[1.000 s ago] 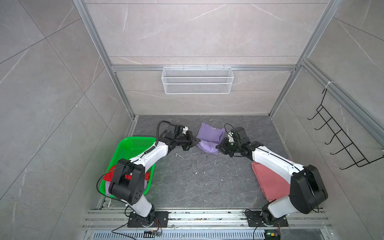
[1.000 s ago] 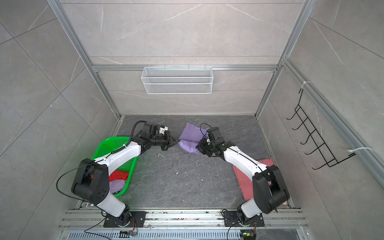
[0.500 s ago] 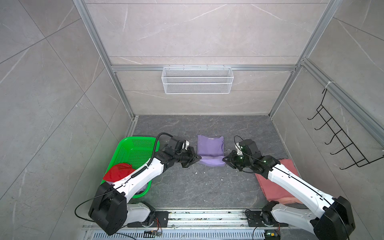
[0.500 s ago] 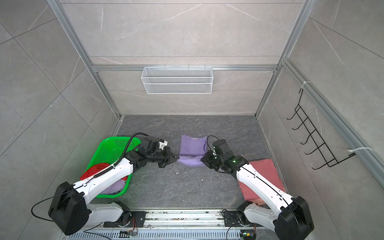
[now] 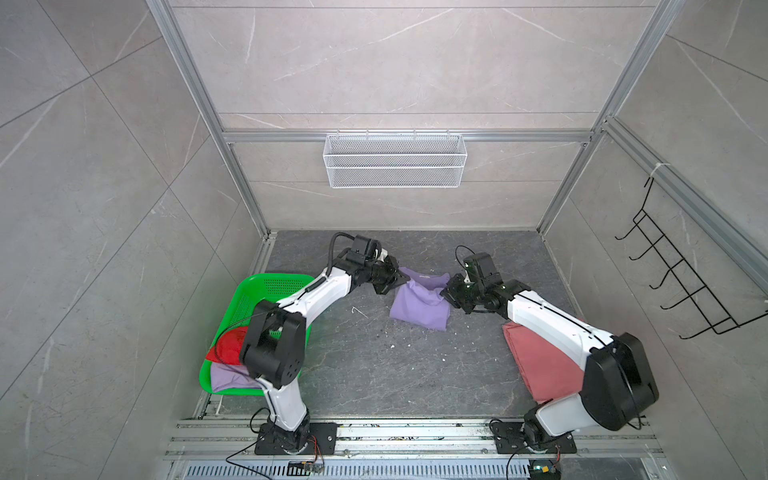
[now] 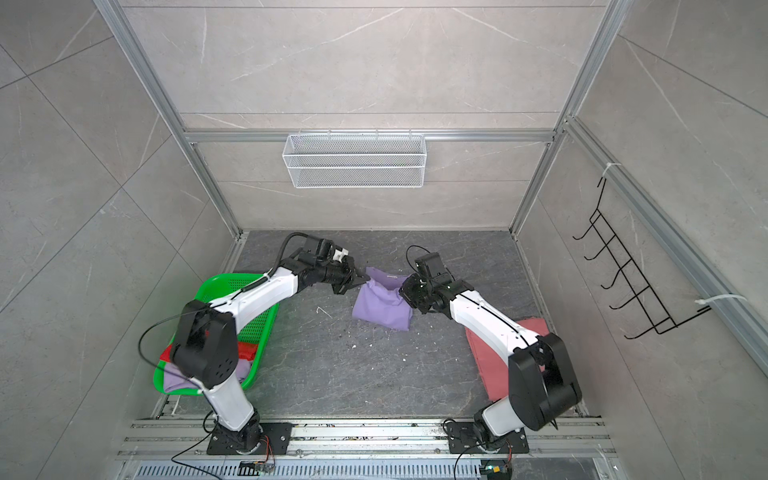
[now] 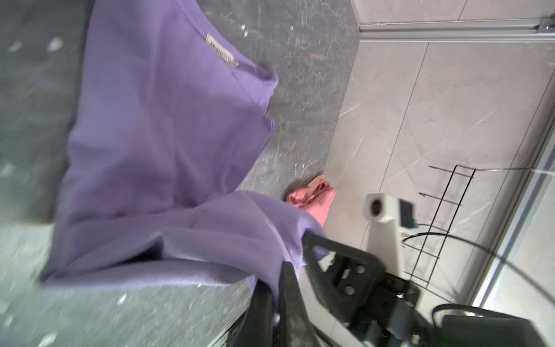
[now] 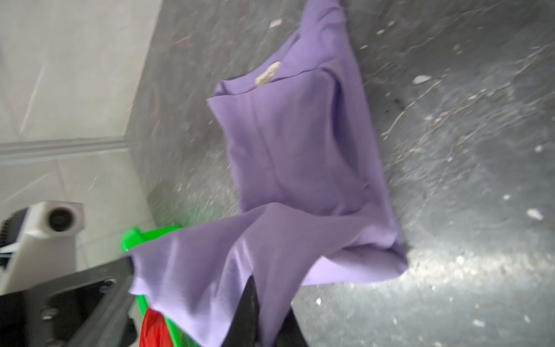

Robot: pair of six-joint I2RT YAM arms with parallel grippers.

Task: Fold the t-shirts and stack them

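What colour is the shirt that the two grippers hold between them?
Lavender, with no print in sight; the shirt shows best in the right wrist view.

Dark stone floor (image 5: 374,374) bears a green basket (image 5: 249,283), lavender t-shirt (image 5: 419,309), salmon-pink t-shirt (image 5: 536,357) and white specks (image 5: 391,346)

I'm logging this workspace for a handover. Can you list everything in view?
held shirt: one, lavender, mid-table, gripped at both sides
folded shirt: one, salmon pink, right of table, partly under the right arm
basket: one, green, left edge of table
red shirt: one, red, in the basket
spare shirt: one, lavender, in the basket
wire tray: one, white, back wall
hook rack: one, black, right wall
table: one, dark grey, flecked with white bits
left gripper: black, shut on the held shirt
right gripper: black, shut on the held shirt
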